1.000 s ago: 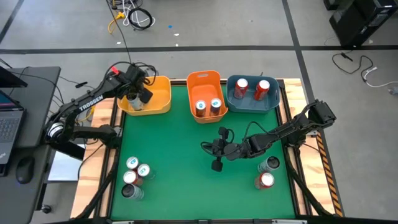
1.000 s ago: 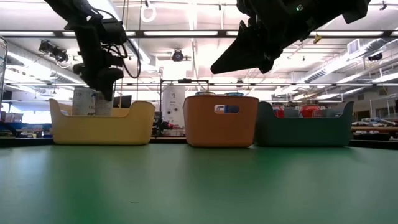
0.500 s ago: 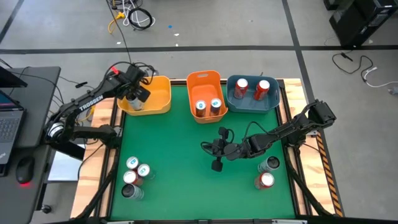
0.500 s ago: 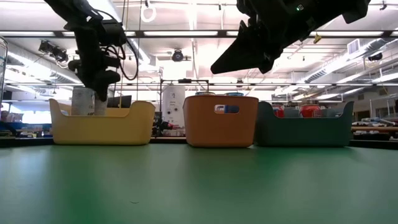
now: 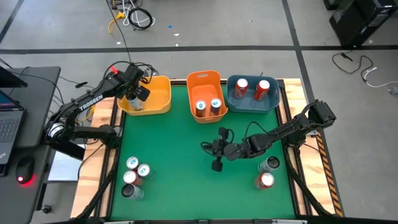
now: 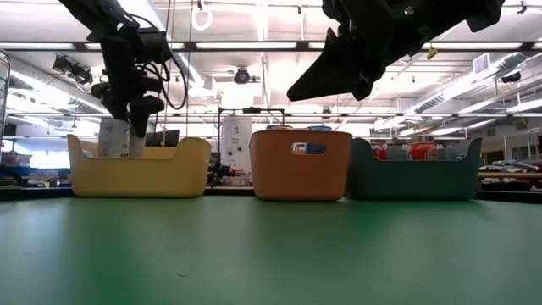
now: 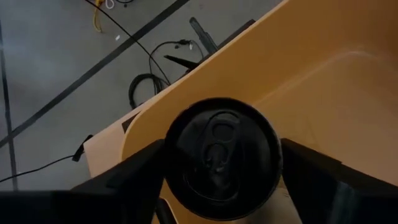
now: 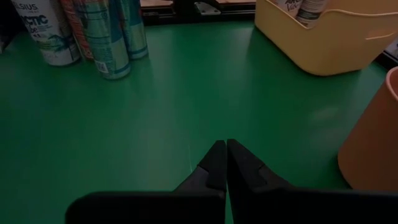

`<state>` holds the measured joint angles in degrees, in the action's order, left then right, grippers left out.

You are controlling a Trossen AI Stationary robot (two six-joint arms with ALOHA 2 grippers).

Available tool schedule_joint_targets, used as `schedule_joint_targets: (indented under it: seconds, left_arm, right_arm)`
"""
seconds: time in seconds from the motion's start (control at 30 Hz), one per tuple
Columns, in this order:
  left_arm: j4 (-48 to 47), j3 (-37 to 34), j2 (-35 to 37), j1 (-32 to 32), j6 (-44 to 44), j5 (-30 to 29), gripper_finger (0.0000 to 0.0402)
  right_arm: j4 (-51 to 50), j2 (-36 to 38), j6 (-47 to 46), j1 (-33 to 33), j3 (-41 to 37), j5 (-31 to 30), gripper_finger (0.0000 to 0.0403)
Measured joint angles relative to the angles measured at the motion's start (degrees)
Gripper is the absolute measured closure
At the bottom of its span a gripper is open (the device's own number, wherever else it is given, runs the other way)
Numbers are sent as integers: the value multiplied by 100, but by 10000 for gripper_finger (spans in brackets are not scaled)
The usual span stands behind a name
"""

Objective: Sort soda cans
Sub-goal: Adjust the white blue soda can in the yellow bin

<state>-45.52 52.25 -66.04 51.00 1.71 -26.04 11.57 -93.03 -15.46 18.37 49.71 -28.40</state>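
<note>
now l gripper (image 7: pixel 217 180) (open) straddles can (image 7: pixel 219 158).

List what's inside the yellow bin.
The yellow bin holds one dark-topped can, standing upright beneath the left hand. That hand hides the bin floor around the can.

Cans (image 5: pixel 135 178) left, bins (image 5: pixel 206 94) behind

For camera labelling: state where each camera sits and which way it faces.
High: overhead, straight down on table; left pincer, right pincer show.
Low: tabletop height, level toward yellow bin; arms above.
Left wrist: over yellow bin, facing dark can between its fingers.
Right wrist: mid-table, facing standing cans; shut pincer.
Shared: yellow bin, all four.
</note>
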Motion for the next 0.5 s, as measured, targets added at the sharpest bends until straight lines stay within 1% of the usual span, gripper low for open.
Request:
schedule_joint_targets:
  seconds: [0.07,0.13,0.5]
  left_arm:
    - [-2,2,3,0,0,0,71]
    - [-57,4,9,-2,3,-7,56]
    - [-137,4,15,-15,-14,-24,48]
  right_arm:
    - [0,0,0,0,0,0,403]
    - [0,0,0,0,0,2,403]
    - [4,0,0,0,0,2,403]
